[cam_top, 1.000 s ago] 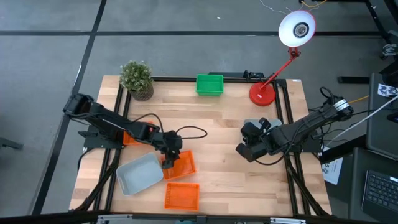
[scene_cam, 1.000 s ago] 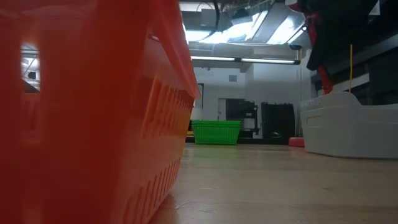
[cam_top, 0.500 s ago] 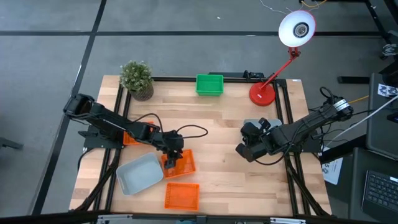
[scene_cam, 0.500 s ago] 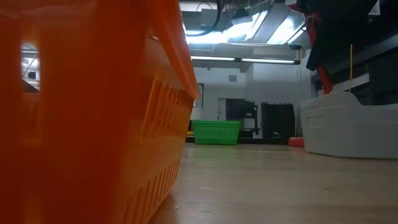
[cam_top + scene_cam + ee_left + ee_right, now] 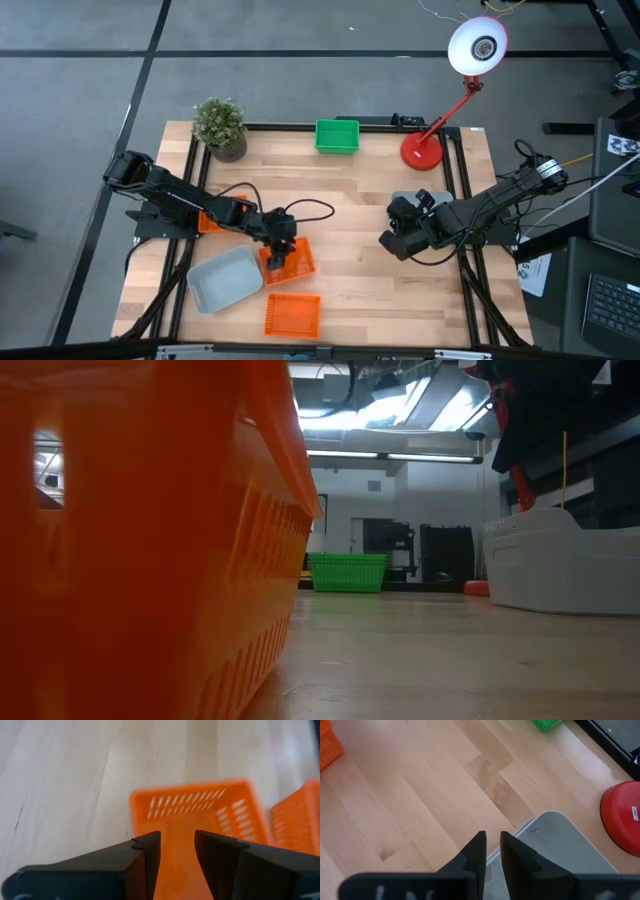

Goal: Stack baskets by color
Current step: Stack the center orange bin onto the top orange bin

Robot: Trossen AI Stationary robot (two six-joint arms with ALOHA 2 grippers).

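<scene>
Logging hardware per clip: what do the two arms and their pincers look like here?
Both arms are dark, jointed and slim, with black cables looping beside them. The left pincer has two flat, matte black angular fingers; the right pincer has the same dark wedge-shaped fingers. The right arm carries a pale fitting near its base. No markings are legible.

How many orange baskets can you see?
3: one at the table's near edge, one under the left hand, one partly hidden beneath the left arm. More may be hidden.
</scene>
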